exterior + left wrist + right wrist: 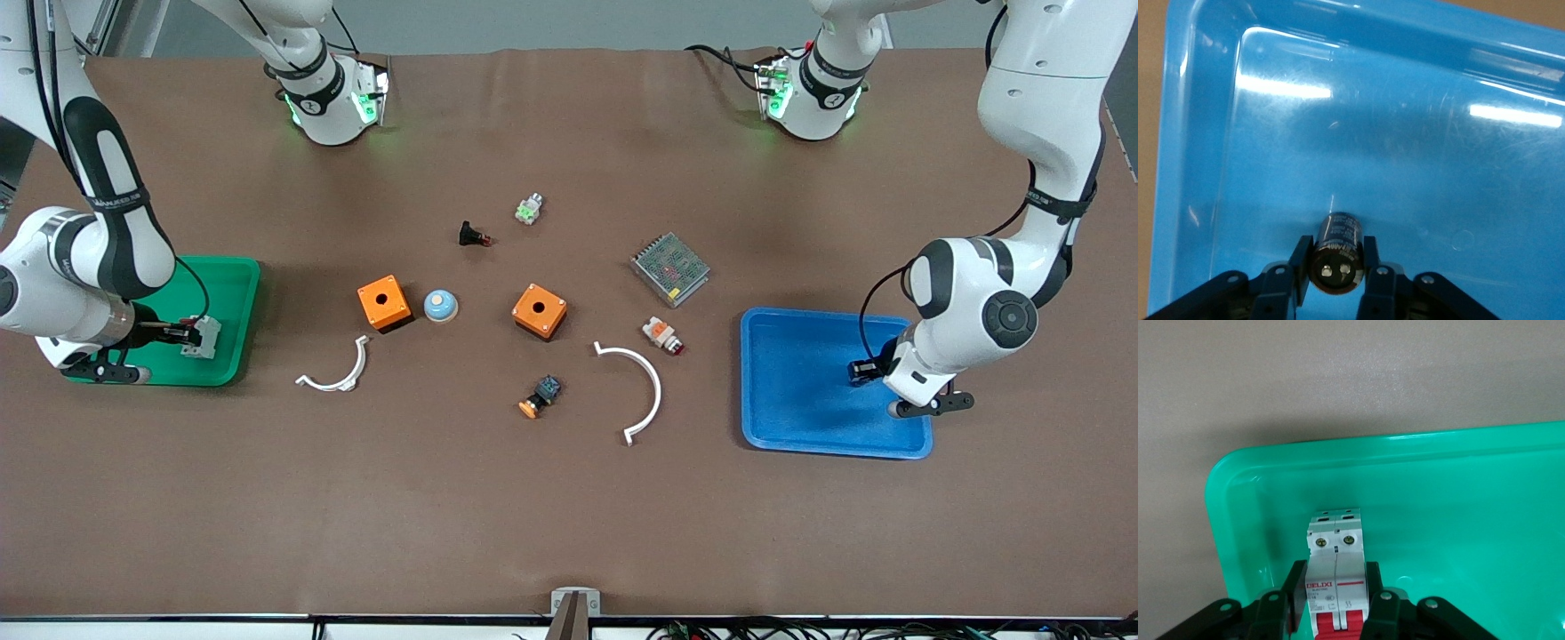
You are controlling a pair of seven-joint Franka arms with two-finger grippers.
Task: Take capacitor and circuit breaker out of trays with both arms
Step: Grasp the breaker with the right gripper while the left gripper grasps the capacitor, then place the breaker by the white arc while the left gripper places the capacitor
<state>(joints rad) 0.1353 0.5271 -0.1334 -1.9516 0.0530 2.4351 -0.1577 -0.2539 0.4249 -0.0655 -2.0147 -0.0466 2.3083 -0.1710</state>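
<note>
At the front view's right edge, the left pincer [864,370] is clamped on the capacitor [1336,251] over the blue tray [791,391]; its wrist view crops the fingers [1300,267] at the bottom. At the left edge, the right pincer [191,333] grips the breaker [1336,580] over the green tray [227,302]; its red levers run out of frame. On the tabletop [569,516], mid-frame, lie two orange boxes [384,302].

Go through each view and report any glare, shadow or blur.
Left wrist view: white light streaks glare off the blue tray, and a broad dark shadow lies above the capacitor. Right wrist view: soft sheen on the green tray rim; the breaker is sharp. Front view: even light, soft arm shadows on the table.
</note>
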